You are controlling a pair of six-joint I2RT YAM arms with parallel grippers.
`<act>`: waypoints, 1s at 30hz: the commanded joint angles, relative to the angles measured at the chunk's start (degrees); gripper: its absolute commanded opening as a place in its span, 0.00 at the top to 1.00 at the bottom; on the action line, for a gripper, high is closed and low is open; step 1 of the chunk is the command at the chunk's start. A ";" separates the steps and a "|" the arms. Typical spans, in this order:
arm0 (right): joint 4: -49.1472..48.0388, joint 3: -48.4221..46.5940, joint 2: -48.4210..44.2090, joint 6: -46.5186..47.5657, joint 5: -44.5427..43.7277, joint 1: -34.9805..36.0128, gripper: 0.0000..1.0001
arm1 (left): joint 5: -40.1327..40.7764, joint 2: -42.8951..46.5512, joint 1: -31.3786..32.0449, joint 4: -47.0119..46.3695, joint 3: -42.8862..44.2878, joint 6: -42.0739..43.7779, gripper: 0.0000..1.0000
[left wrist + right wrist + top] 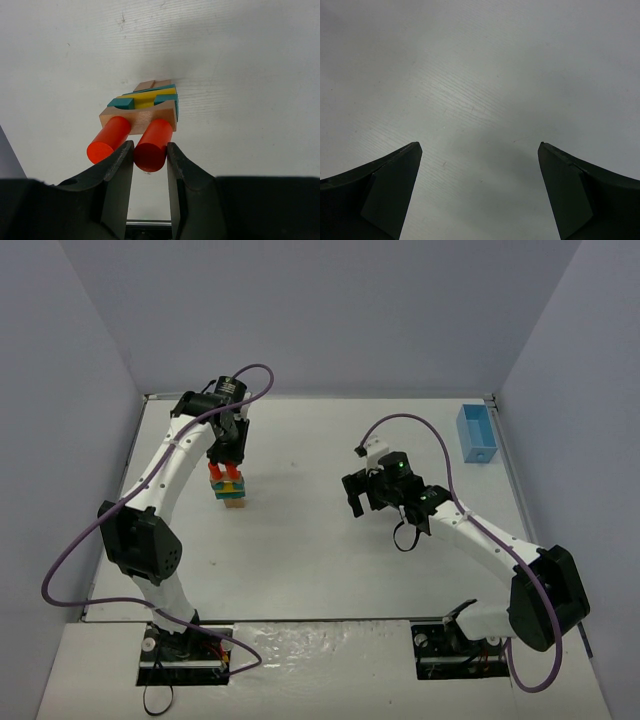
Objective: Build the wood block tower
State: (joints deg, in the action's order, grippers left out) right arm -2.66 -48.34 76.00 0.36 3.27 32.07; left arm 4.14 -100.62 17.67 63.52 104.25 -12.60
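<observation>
Table (320,550): matte white top with a faint wood-grain texture and a few small scuffs.

Wood block tower (230,487): stands on the left half of the table, directly under the left arm's wrist. It is well apart from the light-blue rectangular bin (476,432) in the far right corner.

Seen from the left wrist, the stack is made of small painted wood pieces:
- Plain tan flat pieces sit at the bottom.
- Above them is a yellow slab (145,99) with teal blocks (121,103) over it, curved cut-outs showing in the teal.
- Next is a tan block (140,119) with bare grain and a rounded notch.
- Two smooth red cylinders (107,139) stand on end, side by side, on that tan block.

Left jaws: black and matte, with angular fingers. They are clamped on the red cylinder on the right side of the wrist view (152,142), one finger on each flank of it. The other cylinder is just outside the left finger.

Right jaws: spread wide and gripping nothing, with only bare table between the dark wedge-shaped tips. They hang over the middle-right of the table.

Glossy purple cables (60,560) loop off both arms.
</observation>
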 commanded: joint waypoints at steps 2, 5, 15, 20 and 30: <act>-2.95 -0.62 0.09 -0.36 0.49 -0.43 0.00 | 0.80 1.04 0.43 -1.30 0.69 -0.48 1.00; -2.97 -0.53 0.02 -0.36 0.42 -0.43 0.00 | 0.87 0.95 0.43 -1.38 0.69 -0.41 1.00; -2.96 -0.62 0.09 -0.36 0.60 -0.52 0.00 | 0.90 0.87 0.71 -1.66 0.43 -0.58 1.00; -2.95 -0.62 -0.02 -0.36 0.60 -0.52 0.00 | 1.04 0.73 0.79 -1.71 0.43 -0.58 1.00; -2.93 -0.62 0.29 -0.36 0.78 -0.60 0.00 | 1.35 0.86 0.79 -1.47 -0.01 -0.62 1.00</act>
State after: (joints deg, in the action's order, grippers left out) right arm -2.68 -48.34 76.31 0.19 3.42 31.90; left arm 4.44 -100.66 18.04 62.75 104.07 -12.62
